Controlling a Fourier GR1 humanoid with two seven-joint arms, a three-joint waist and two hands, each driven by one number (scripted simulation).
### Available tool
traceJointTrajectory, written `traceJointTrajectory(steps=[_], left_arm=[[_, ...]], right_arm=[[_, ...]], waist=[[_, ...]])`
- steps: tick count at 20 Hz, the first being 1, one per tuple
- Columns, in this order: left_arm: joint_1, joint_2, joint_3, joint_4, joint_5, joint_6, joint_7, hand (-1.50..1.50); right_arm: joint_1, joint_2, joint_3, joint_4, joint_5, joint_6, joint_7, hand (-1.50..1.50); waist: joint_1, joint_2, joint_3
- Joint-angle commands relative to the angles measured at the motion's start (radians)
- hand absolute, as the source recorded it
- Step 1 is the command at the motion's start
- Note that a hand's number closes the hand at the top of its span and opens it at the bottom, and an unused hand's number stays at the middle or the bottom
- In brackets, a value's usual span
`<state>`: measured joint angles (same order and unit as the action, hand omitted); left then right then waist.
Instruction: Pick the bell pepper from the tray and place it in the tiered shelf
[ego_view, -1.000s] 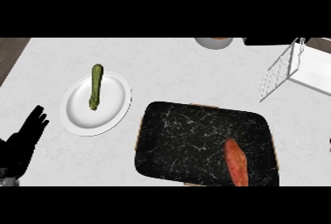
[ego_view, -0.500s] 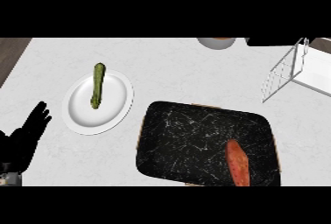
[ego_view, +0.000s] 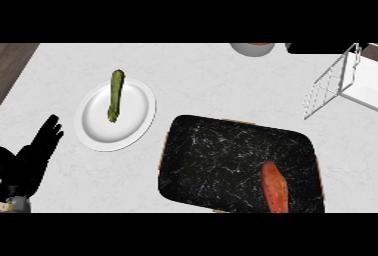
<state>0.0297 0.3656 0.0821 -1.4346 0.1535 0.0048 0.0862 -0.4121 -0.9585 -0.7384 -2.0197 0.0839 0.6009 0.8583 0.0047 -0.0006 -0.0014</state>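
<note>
Head view, red pepper (ego_view: 275, 187) on tray (ego_view: 221, 150), left hand (ego_view: 33, 155) well apart

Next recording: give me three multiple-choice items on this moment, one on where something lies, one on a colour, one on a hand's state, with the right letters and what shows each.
1. Where does the orange-red vegetable lie?
A. on the white plate
B. on the dark tray, near its lower right corner
C. in the wire shelf

2. What colour is the long vegetable on the white plate?
A. green
B. purple
C. yellow

3. How is the left hand?
A. curled round the plate's rim
B. pinching the green vegetable
C. open, fingers up, holding nothing, at the view's left edge

Answers:
1 B: it rests on the marbled dark tray, far from the wire shelf at upper right.
2 A: it is plainly green against the white.
3 C: its fingers are straight and touch nothing.
</note>
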Motion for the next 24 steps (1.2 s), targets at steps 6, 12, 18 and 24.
traceJointTrajectory(steps=[6, 12, 18, 24], left_arm=[[-0.009, -0.006, 0.027, 0.021, -0.02, -0.025, -0.023, 0.0], [-0.088, -0.014, 0.04, 0.074, -0.025, -0.029, 0.023, 0.0], [0.018, -0.025, 0.028, -0.049, -0.035, -0.044, 0.014, 0.0], [-0.031, -0.022, 0.08, 0.071, -0.036, -0.057, -0.039, 0.0]], right_arm=[[-0.012, -0.056, 0.122, 0.242, 0.223, -0.118, -0.185, 1.5], [-0.089, -0.135, 0.199, 0.443, 0.27, -0.143, -0.263, 1.5], [-0.138, -0.097, 0.244, 0.699, 0.36, -0.305, -0.443, 1.5], [-0.127, -0.048, 0.281, 0.799, 0.411, -0.375, -0.49, 1.5]], waist=[[0.006, 0.003, 0.001], [0.003, 0.004, 0.001], [0.017, 0.004, 0.002], [0.007, 0.004, 0.001]])
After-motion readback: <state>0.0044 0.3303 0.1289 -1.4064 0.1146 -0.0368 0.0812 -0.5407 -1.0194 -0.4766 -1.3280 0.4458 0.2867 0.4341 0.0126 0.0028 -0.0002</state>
